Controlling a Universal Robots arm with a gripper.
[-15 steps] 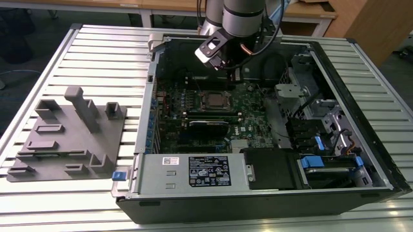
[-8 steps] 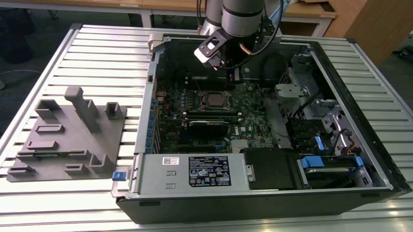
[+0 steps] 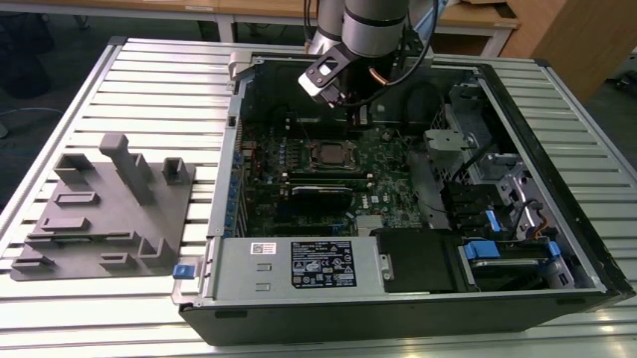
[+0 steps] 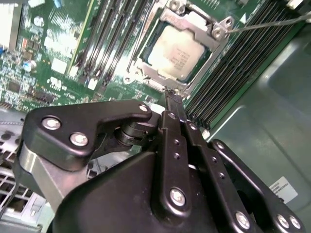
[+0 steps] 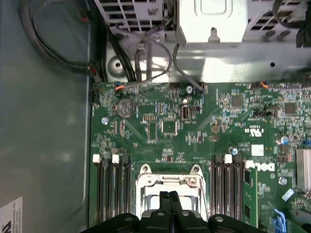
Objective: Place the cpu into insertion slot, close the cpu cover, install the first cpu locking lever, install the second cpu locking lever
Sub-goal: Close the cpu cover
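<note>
second wrist view: claw clenched, empty, hiding near edge of cpu cover; cpu seated under it.

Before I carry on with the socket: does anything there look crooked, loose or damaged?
Nothing looks damaged. The cpu sits framed squarely by the cpu cover. One thin wire lever sticks out sideways from the cover's corner, apparently unlatched. The hand is shut at the cover's edge.

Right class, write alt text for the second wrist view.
A black gripper, fingers shut, points its tips at the edge of a shiny square metal cover frame lying around a silvery-grey square cpu on a green motherboard.
</note>
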